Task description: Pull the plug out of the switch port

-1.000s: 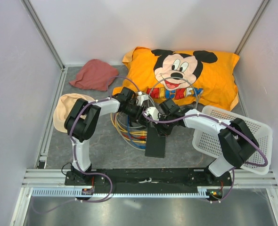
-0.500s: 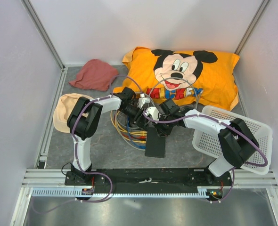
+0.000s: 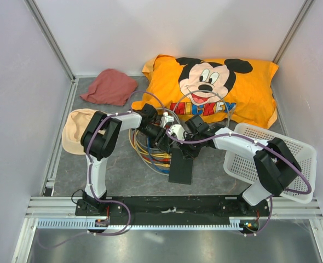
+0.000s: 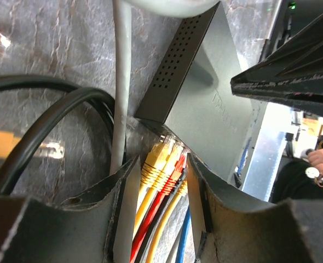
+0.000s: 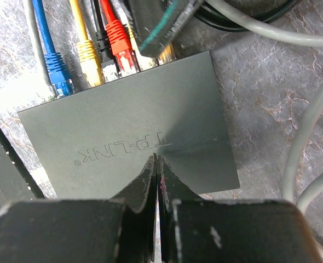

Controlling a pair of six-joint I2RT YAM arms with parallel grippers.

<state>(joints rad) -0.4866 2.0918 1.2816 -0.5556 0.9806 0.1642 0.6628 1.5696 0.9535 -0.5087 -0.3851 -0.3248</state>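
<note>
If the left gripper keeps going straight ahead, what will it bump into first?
Most likely the yellow and red plugs, which sit right between the left gripper's open fingers. Just behind them is the black switch. Depth is hard to judge.

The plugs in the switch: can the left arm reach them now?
Probably yes. The open left end effector has a finger on each side of the yellow and red plugs at the switch, nothing blocking. The shut right end effector sits clear of them.
</note>
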